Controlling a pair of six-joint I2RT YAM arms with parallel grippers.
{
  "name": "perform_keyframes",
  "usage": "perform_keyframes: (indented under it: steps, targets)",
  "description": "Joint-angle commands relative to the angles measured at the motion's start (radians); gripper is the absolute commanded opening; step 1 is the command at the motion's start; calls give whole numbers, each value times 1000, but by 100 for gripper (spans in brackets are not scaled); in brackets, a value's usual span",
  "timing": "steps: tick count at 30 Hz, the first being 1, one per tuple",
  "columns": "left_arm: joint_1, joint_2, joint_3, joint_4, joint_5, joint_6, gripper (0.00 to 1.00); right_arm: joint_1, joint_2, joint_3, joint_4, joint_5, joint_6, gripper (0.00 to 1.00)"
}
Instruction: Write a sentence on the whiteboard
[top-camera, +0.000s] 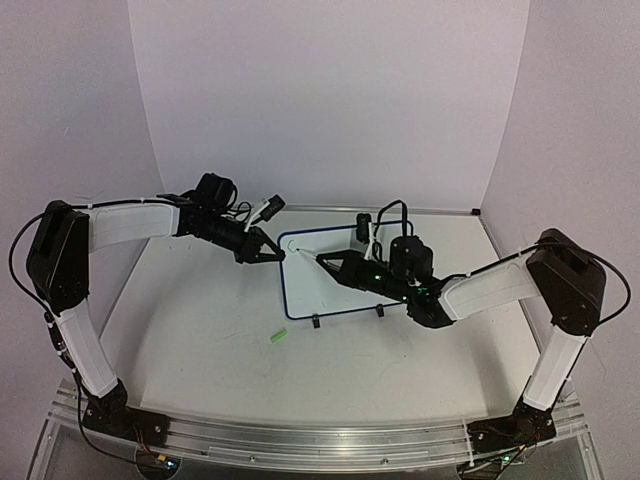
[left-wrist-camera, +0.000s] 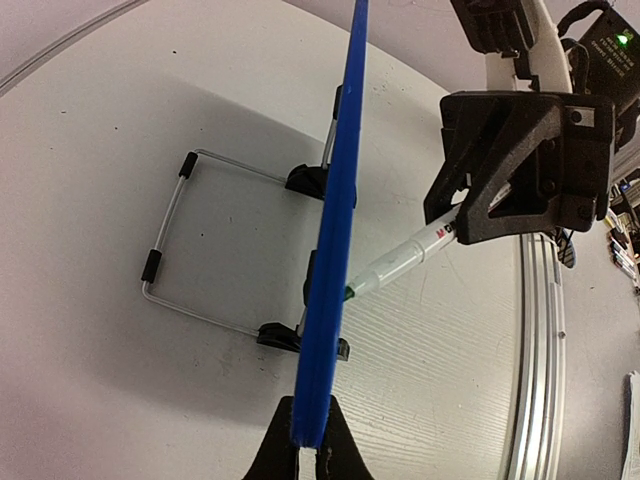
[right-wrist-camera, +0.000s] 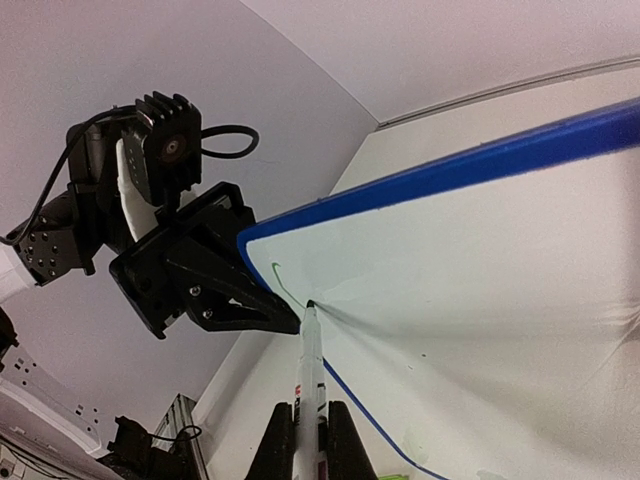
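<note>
Starting only — we see one green stroke (right-wrist-camera: 277, 275) on the whiteboard (top-camera: 310, 290), upright on the worktop (top-camera: 200, 330); left fingers (left-wrist-camera: 272, 455) clamp its edge, right fingers (right-wrist-camera: 343, 452) grip the marker (right-wrist-camera: 308, 355) — we judge the sentence nearly all unwritten.

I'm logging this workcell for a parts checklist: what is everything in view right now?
whiteboard: one, white, blue frame, standing on the table
clip feet: two, black, at the whiteboard's bottom edge
wire stand: one, silver, on the table behind the whiteboard
marker: one, white, green tip, tip on the whiteboard's upper left
stroke: one, green, short curve by the marker's tip
small piece: one, green, on the table before the whiteboard
left gripper: one, black, clamped on the whiteboard's left edge
right gripper: one, black, holding the marker
</note>
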Motion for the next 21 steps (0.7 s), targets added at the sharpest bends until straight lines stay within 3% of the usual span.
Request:
perform_keyframes:
  steps: [1, 21]
  targets:
    - [-10, -11, 30, -59, -34, 22, 0, -9, 3, -19, 17, 46, 10, 0]
    - [-10, -6, 35, -59, -31, 19, 0, -2, 60, 5, -1, 21, 9, 0]
